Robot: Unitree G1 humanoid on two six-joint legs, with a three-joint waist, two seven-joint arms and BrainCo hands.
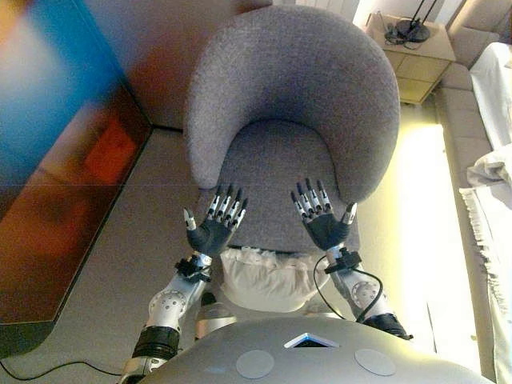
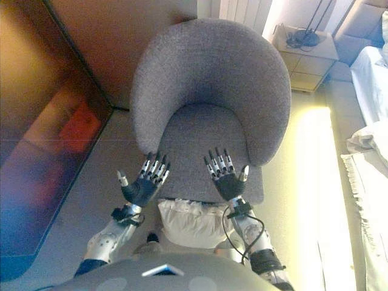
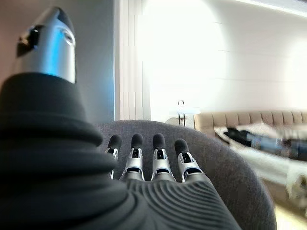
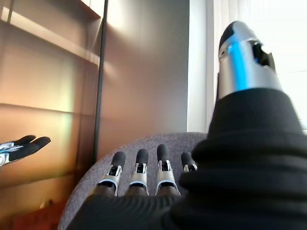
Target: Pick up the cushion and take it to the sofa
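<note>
Here, one round-backed armchair upholstered in coarse grey woven fabric (image 1: pixel 293 120) stands in the middle of the scene, its curved back on the far side and its flat seat facing the robot. One cushion, white with a crumpled, ruffled cover (image 1: pixel 268 278), lies just in front of the seat, below its front edge, close to the robot's body. Neither hand touches it.

Left hand (image 1: pixel 213 232): raised over the left part of the seat, just beyond the cushion, palm up, dark ribbed cover toward the camera. Fingers straight and slightly fanned, thumb held out to the left; nothing held. Its wrist view shows the dark-tipped fingers (image 3: pixel 158 160) in a straight row below the chair's back rim.

Right hand (image 1: pixel 324 224): mirrors the left, over the right part of the seat, fingers extended and apart, thumb out to the right; nothing held. Its wrist view shows the same straight row of fingers (image 4: pixel 140 172).

Far right: one small pale wooden bedside cabinet (image 1: pixel 416 56) with dark cables on top. Along the right edge, a beige padded sofa (image 1: pixel 466 76) with white fabric draped on it (image 1: pixel 492 172). A glossy dark panel (image 1: pixel 56 184) runs along the left.
</note>
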